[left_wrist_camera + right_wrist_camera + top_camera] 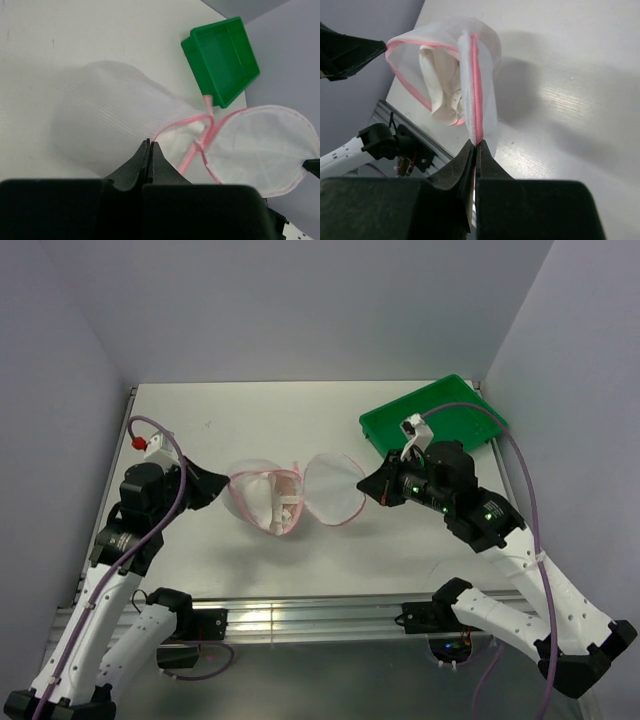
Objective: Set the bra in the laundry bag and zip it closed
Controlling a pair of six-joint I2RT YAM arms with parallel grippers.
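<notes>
The pink-rimmed, see-through white mesh laundry bag (262,490) hangs open above mid-table with the white bra (283,510) inside; my left gripper (228,487) pinches its pink rim and my right gripper (476,145) its zipper edge, fingers together; I judge it light and floppy, best held by the firmer rim.

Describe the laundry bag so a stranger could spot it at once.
Look at the middle of the white table, between the left gripper and right gripper. The laundry bag is the see-through mesh pouch held open in the air there, pink zipper round its rim; the tray far right is solid green.
</notes>
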